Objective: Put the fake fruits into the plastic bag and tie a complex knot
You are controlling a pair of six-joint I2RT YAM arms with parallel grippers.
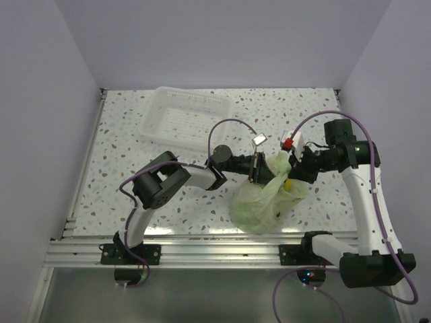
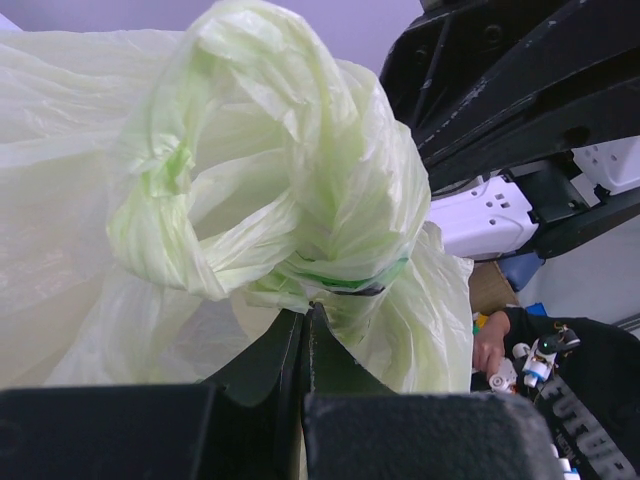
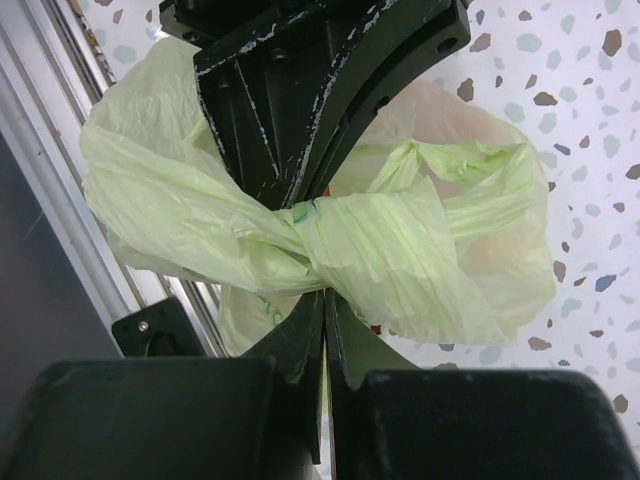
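Grippers: left gripper (image 2: pixel 306 318) clamped shut on a fold of the bag (image 1: pixel 256 202), just under a twisted loop. Right gripper (image 3: pixel 325 300) pinched on the bunched knot (image 3: pixel 350 245). Arms: both reach inward, wrists facing each other above the bag, near the front edge of the table (image 1: pixel 121 134). Fruit (image 1: pixel 288 183): yellow piece showing through the film. Basket (image 1: pixel 185 118): behind the left arm, well apart.

fake fruits (image 1: pixel 288 184) mostly hidden inside plastic bag (image 1: pixel 256 202)
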